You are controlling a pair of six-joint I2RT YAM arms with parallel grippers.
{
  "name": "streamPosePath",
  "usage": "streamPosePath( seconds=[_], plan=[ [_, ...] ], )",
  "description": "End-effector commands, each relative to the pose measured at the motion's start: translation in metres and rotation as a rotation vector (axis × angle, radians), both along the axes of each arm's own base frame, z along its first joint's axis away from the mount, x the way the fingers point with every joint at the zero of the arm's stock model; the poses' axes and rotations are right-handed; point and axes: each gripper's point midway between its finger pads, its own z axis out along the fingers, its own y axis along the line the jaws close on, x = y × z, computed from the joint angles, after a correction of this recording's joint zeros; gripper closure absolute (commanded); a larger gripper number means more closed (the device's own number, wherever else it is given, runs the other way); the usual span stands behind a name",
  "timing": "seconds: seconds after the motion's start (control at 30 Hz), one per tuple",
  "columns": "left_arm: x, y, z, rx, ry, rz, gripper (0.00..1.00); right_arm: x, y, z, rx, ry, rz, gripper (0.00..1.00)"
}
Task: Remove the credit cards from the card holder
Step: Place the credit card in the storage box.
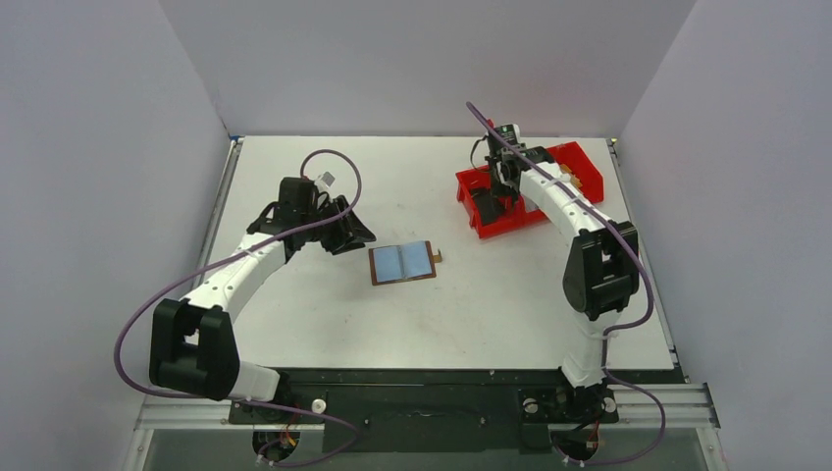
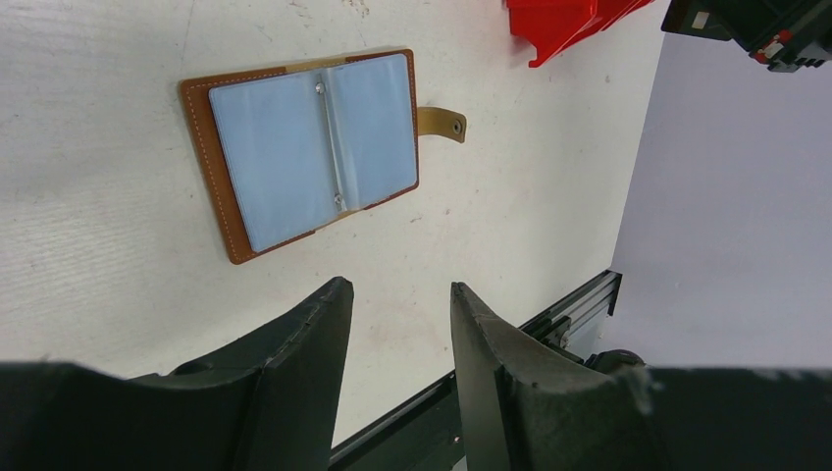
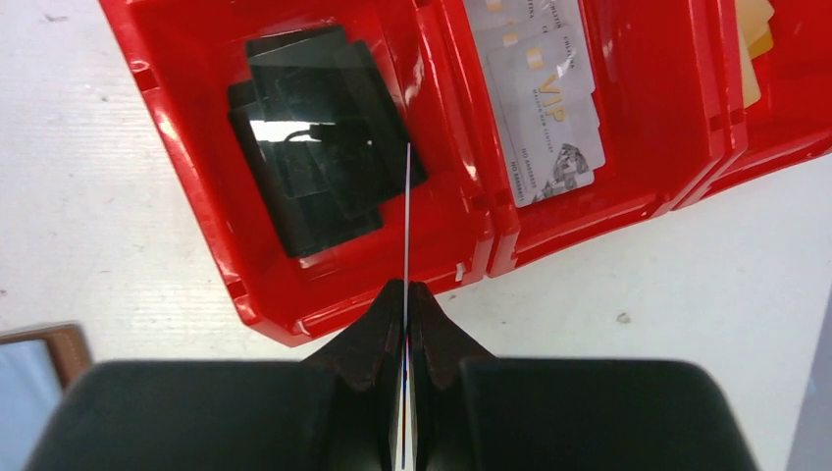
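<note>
Over the red plastic bin at upper right, we pinch a thin card edge-on in our right gripper, likely for dropping in, our left gripper hanging open beside the unfolded brown leather card holder.

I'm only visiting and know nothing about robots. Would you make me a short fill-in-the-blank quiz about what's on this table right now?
1. The card holder lies ____ on the table, pale blue pockets facing up.
2. The right gripper is shut on a card, seen edge-on, above a bin coloured ____.
3. In the right wrist view, the stack left of the VIP cards is ____.
4. The left gripper holds ____.

Missing words: open; red; black; nothing.
</note>
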Motion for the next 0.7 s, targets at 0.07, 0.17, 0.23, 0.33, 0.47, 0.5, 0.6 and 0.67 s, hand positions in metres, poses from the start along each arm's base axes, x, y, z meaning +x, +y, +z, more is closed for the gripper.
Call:
streamPosePath(
  seconds=[0.07, 0.17, 0.23, 0.33, 0.47, 0.5, 0.6, 0.67],
  plan=[
    [0.003, -0.002, 0.029, -0.035, -0.085, -0.024, 0.61, 0.017, 0.002, 0.014, -0.125, -0.041, 0.056, 1.0],
    [0.002, -0.002, 0.029, -0.032, -0.086, -0.024, 0.61, 0.025, 0.007, 0.008, -0.172, -0.043, 0.066, 1.0],
    [0.001, -0.001, 0.03, -0.03, -0.088, -0.022, 0.61, 0.03, 0.011, 0.006, -0.19, -0.043, 0.079, 1.0],
    [0.0, -0.001, 0.031, -0.027, -0.089, -0.02, 0.61, 0.036, 0.012, 0.003, -0.218, -0.044, 0.088, 1.0],
    [0.0, -0.001, 0.031, -0.029, -0.088, -0.017, 0.61, 0.045, 0.011, 0.001, -0.257, -0.048, 0.086, 1.0],
    [-0.001, -0.001, 0.031, -0.029, -0.087, -0.016, 0.61, 0.047, 0.012, -0.001, -0.263, -0.049, 0.087, 0.99],
    [0.0, -0.001, 0.031, -0.034, -0.084, -0.012, 0.61, 0.051, 0.013, -0.006, -0.301, -0.043, 0.092, 0.94],
    [0.0, -0.001, 0.031, -0.035, -0.085, -0.011, 0.61, 0.052, 0.014, -0.01, -0.321, -0.039, 0.093, 0.91]
  ],
)
